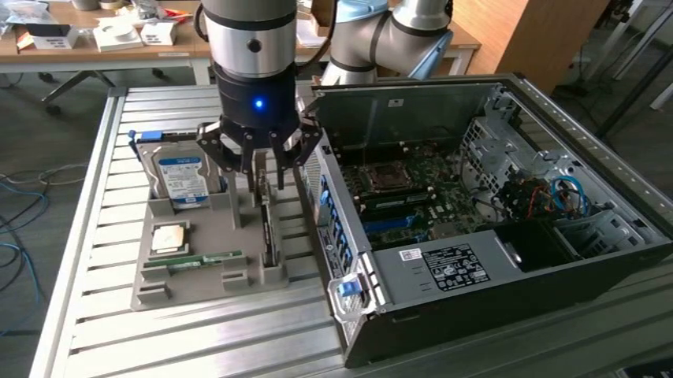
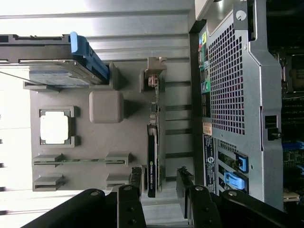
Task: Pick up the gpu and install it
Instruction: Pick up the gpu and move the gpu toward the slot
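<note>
gpu [image 2: 151,164] | on edge in grey tray [image 2: 95,140] | between open jaws

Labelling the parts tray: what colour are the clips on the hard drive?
Blue; the clips show best in the wrist view.

The tray [image 1: 210,228] lies on the table [image 1: 210,339], toward the exterior view's left; the computer case [image 1: 452,268] stands just beside it on that view's right, open side up; on the tray, the hard drive [image 1: 179,175] stands at the far end, the processor chip [image 1: 169,238] lies nearer, the memory stick [image 1: 200,261] nearer again; the gpu [image 1: 267,228] stands on edge along the tray's case-side rim; the gripper [image 1: 261,179] hangs over its far end, one finger on each side.
</note>
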